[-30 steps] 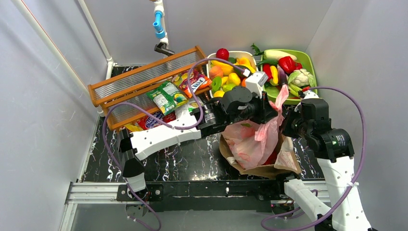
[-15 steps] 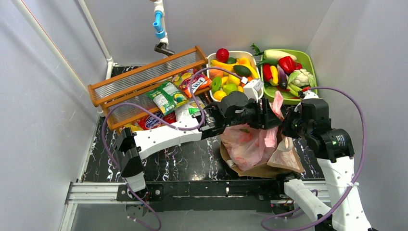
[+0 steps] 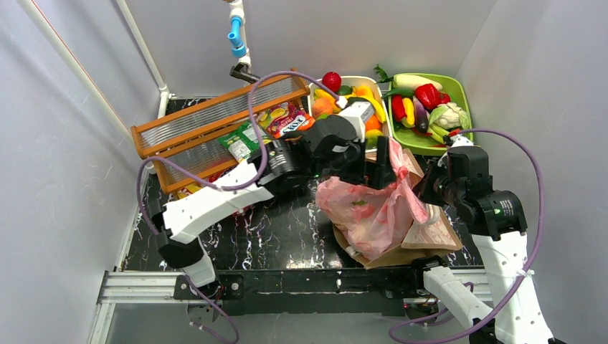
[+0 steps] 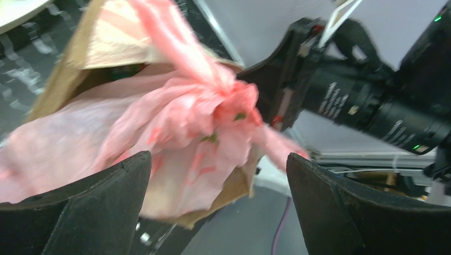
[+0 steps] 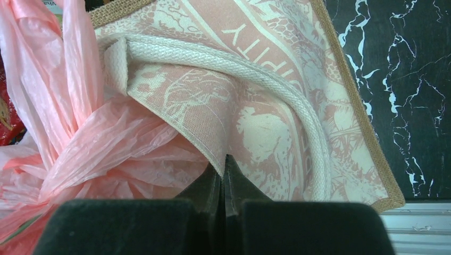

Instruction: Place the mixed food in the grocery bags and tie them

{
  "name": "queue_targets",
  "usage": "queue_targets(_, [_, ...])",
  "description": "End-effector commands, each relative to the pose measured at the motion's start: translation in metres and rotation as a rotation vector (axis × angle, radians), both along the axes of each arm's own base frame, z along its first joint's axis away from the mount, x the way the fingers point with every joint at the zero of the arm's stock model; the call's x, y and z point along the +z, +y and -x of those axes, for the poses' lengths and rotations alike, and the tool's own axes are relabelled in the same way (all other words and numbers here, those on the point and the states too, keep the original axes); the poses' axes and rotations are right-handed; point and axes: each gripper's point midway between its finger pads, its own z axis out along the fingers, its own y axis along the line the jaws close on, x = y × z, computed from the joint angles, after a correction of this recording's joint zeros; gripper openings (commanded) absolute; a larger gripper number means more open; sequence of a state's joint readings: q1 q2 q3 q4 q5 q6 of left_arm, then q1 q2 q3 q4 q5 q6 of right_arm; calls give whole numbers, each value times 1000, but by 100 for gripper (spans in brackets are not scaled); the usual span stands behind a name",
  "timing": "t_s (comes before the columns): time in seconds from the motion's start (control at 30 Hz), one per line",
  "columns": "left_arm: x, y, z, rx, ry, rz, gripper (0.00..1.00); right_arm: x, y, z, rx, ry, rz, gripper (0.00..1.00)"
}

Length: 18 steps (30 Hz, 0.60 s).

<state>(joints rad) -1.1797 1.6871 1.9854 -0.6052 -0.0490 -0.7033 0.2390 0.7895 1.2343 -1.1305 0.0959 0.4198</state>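
With left claw (image 4: 217,159) spread and right claw (image 5: 224,159) pinching the brown bag (image 5: 276,122), we have let go of the full pink bag (image 3: 366,208) at its neck.

Two robot arms: left arm (image 3: 215,204), right arm (image 3: 502,236). Two bags: one pink plastic bag (image 3: 366,208), one brown printed bag (image 3: 437,233) with one white rope handle (image 5: 255,69). Three containers: one white fruit basket (image 3: 356,77), one green tray (image 3: 466,100), one orange slatted crate (image 3: 215,115). Two packets in plain view: one green snack packet (image 3: 240,142), one red snack packet (image 3: 287,118); others are partly hidden. Toy fruits and vegetables (image 3: 321,106) are too crowded to count, save one cauliflower (image 3: 448,115).
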Motion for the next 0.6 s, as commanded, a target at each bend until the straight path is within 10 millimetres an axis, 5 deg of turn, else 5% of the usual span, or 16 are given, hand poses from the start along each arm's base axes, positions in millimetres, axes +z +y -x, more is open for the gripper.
queue_targets(0.0, [14, 84, 0, 140, -61, -135, 98, 20, 5, -12, -9, -85, -38, 1])
queue_targets(0.27, [-64, 155, 12, 306, 36, -206, 94, 24, 10, -15, 0, -81, -62, 1])
queue_targets(0.4, [-126, 151, 29, 241, 102, -190, 87, 27, 13, -15, 7, -84, -83, 1])
queue_targets(0.57, [-189, 123, 43, 92, 131, -164, 85, 27, 18, -16, 9, -68, -107, 1])
